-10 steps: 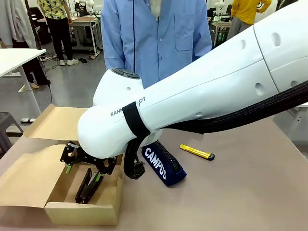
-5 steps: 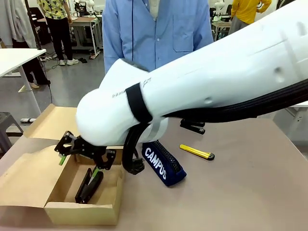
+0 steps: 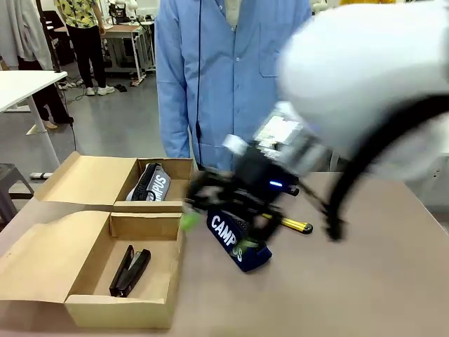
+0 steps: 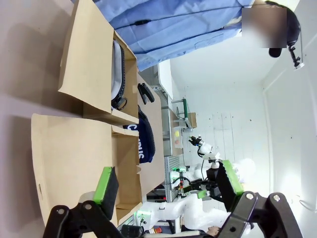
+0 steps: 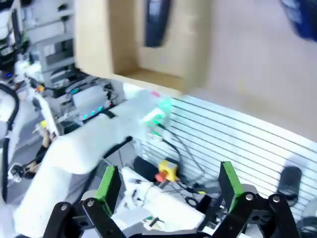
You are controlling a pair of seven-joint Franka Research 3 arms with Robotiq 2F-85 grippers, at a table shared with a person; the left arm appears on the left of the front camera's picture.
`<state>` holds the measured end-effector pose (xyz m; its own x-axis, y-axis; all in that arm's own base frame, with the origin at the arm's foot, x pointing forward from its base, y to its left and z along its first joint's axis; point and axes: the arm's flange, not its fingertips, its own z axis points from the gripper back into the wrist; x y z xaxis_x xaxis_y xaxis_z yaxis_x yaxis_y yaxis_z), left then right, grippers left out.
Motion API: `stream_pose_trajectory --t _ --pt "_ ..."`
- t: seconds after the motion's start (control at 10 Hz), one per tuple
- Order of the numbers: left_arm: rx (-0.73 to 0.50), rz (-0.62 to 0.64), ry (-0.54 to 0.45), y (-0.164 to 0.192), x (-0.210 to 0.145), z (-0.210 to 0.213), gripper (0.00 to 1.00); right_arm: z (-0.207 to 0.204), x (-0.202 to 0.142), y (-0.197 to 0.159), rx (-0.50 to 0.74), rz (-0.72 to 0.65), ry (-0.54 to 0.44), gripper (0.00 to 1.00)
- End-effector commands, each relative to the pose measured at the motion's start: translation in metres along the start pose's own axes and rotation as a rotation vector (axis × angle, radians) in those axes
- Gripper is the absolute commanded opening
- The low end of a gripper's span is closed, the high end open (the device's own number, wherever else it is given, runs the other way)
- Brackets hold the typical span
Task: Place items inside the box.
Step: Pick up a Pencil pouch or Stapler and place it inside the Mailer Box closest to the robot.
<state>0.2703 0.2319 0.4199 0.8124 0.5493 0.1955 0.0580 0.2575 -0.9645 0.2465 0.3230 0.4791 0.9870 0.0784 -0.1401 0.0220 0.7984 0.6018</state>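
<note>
The cardboard box (image 3: 91, 309) lies open at the left of the table. One black stapler (image 3: 130, 271) rests in its near compartment and a grey pencil case (image 3: 151, 184) in the far one. A navy "CAMPUS" pencil case (image 3: 242, 247) and the yellow utility knife (image 3: 289, 225) lie on the table right of the box. My right gripper (image 3: 214, 226), blurred by motion, hangs open and empty high above the table. In the right wrist view the gripper (image 5: 168, 182) stands open, with the box (image 5: 143, 44) and stapler (image 5: 157, 20) above. My left gripper (image 4: 167, 181) is open and empty.
A person in a blue coat (image 3: 224, 84) stands at the far edge. The left wrist view has the box (image 4: 79, 148), grey case (image 4: 118, 74), navy case (image 4: 144, 141) and a second black stapler (image 4: 144, 93) lying on the table beyond. Bare tabletop (image 3: 365, 295) stretches at the right.
My right gripper has risen out of the box's near compartment and swung right toward the navy pencil case. The stapler stays behind in the box.
</note>
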Motion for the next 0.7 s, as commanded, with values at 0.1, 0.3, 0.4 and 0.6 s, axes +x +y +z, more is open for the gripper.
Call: stream_pose_trajectory --t 0.1,0.3,0.4,0.6 --pt "-0.013 -0.018 -0.002 0.0 -0.002 0.0 1.0 -0.018 -0.019 -0.014 -0.154 -0.235 -0.06 1.0" --pt "-0.013 -0.018 -0.002 0.0 -0.002 0.0 1.0 0.007 -0.013 -0.032 -0.055 -0.054 -0.034 1.0" --pt "-0.013 -0.018 -0.002 0.0 -0.002 0.0 1.0 0.007 -0.013 -0.032 -0.055 -0.054 -0.034 1.0" --pt "-0.013 -0.018 -0.002 0.0 -0.002 0.0 1.0 0.029 -0.006 -0.061 -0.031 -0.152 -0.072 1.0"
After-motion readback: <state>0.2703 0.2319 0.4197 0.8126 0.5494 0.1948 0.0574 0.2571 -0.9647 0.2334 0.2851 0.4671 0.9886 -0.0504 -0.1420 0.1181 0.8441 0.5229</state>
